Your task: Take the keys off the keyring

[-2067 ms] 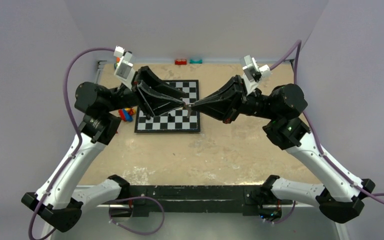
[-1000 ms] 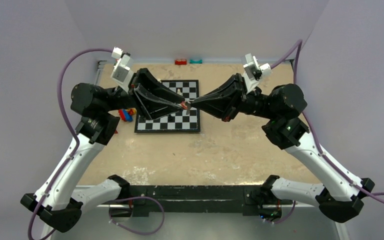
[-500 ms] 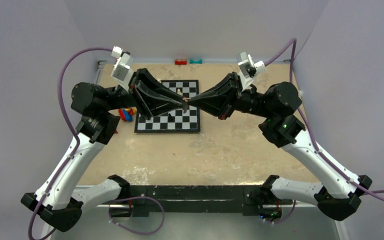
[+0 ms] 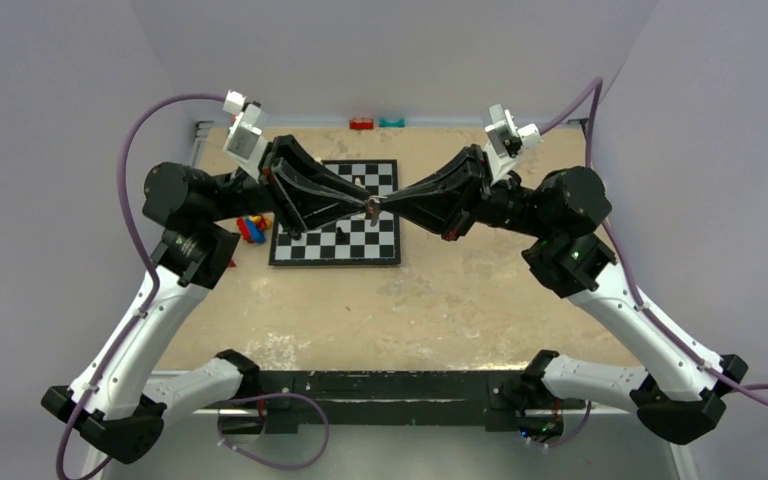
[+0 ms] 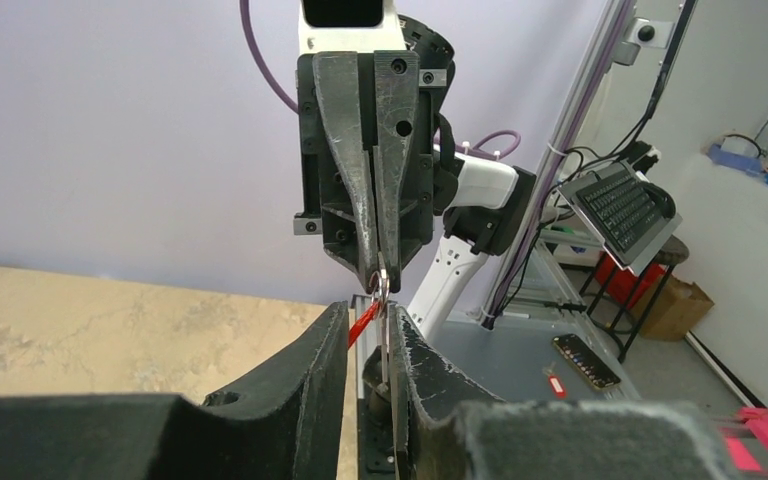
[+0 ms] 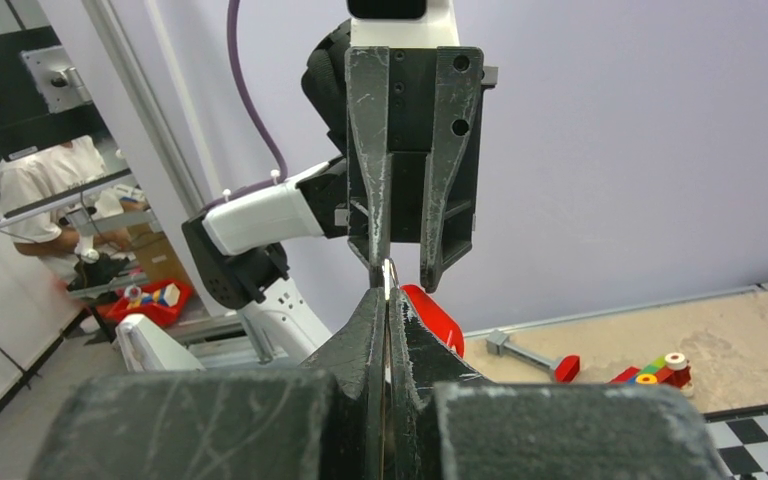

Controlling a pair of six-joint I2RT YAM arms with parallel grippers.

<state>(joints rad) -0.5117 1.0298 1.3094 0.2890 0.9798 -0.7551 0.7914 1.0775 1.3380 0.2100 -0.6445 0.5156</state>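
1. Two black wedge-shaped grippers meet tip to tip in mid-air. Well behind the left gripper, down on the mottled, sandy table, lies a small heap of red, blue and yellow toy pieces
2. The left gripper's fingers are coarse, scuffed and foam-like, and they stand apart with a narrow gap. A thin red tag slants across that gap, and a flat metal key blade hangs in it, close against one finger
3. Directly below both grippers lies a flat, glossy black-and-white chessboard. Beyond their tips, at the table's far edge, sit a red block and a teal block
4. The keyring, a thin bright wire loop, sits just past the left gripper's fingertips and right at the right gripper's tips, with the tag and blade reaching down from it
5. The right gripper has its tapered, scratched fingers pressed together on the keyring, with no gap along their inner edges
6. The overhead view gives the ring only as a tiny glint between the tips. The left wrist view shows the loop itself and the tag edge-on. The right wrist view shows the tag as a broad red wedge just below the left gripper's tips, the metal as a sliver between its own closed fingers, and lilac wall through the left gripper's gap
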